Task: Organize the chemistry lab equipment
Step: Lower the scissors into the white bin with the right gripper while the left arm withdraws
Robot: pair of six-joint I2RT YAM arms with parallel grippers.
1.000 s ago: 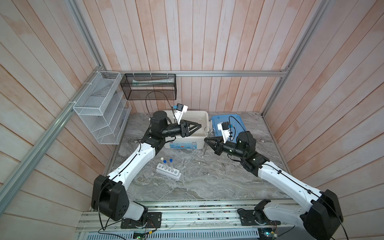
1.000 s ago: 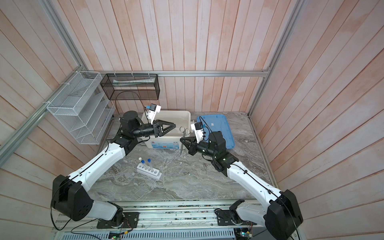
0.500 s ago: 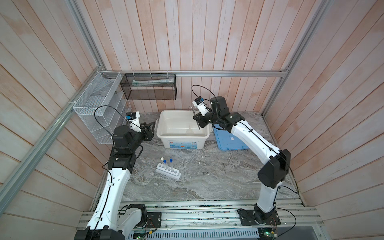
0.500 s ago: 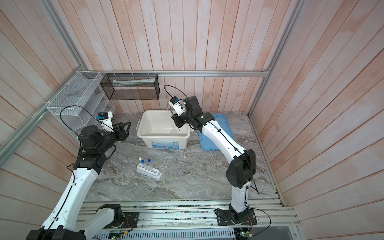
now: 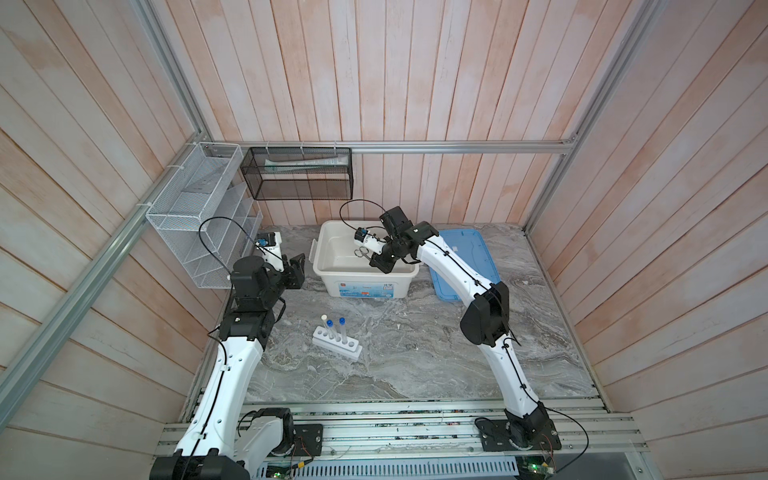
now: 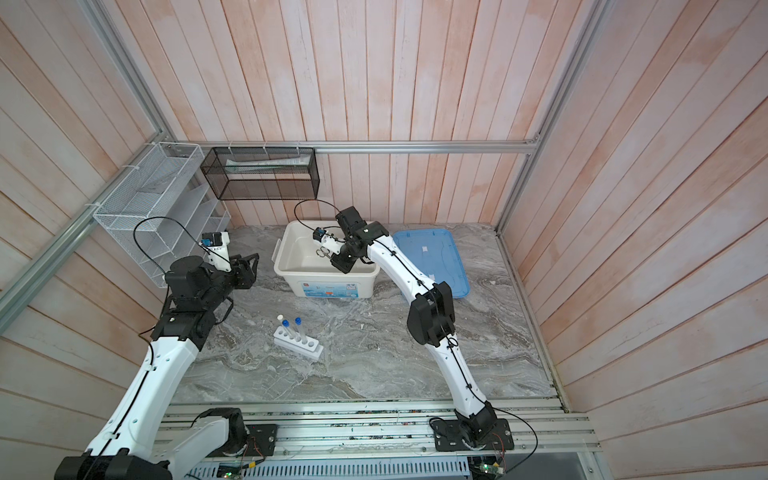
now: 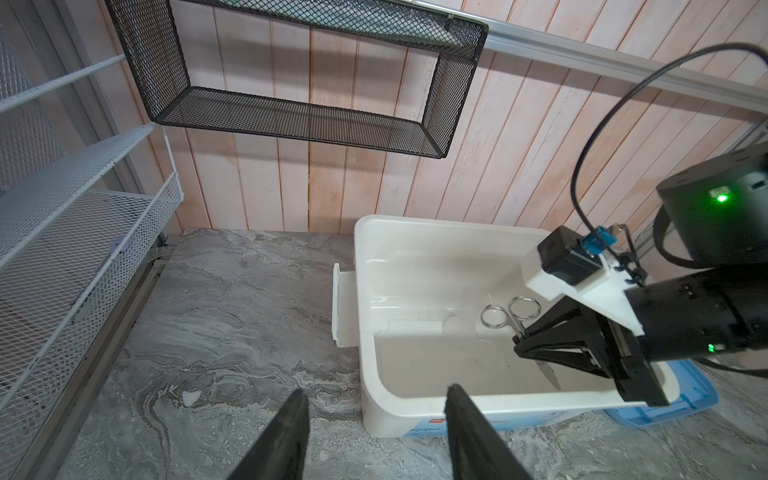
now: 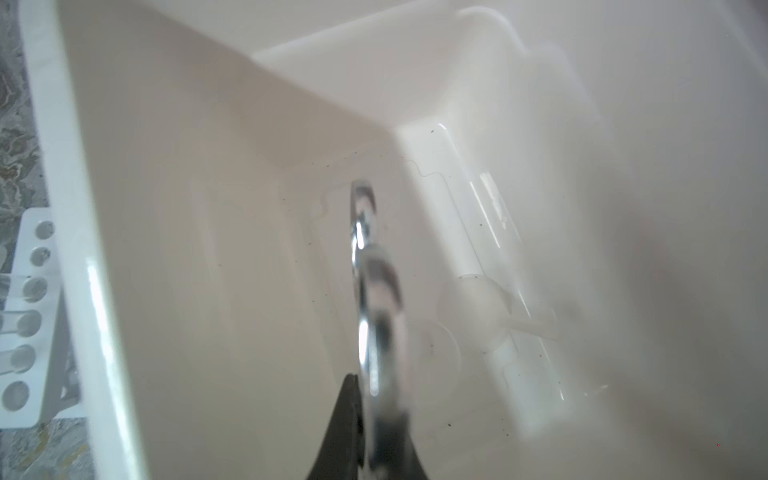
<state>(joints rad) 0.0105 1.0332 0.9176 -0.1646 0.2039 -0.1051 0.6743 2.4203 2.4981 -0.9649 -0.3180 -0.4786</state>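
Three clear tubes (image 5: 344, 332) stand at eight o'clock on the table (image 5: 415, 361): two have blue caps (image 5: 342, 320) and one has a white cap (image 5: 323, 317). One white rack (image 5: 337, 347) has six holes, three of them filled. One white bin (image 5: 365, 286) sits at twelve o'clock and one blue lid (image 5: 469, 257) at two o'clock. There is one pair of scissors (image 7: 514, 328) and one faint clear flask (image 8: 471, 309). There are two wall baskets, one white (image 5: 195, 216) and one black (image 5: 297, 178). There are two robot arms (image 5: 239, 361).

Blurry scissors (image 8: 376, 299), right wrist view
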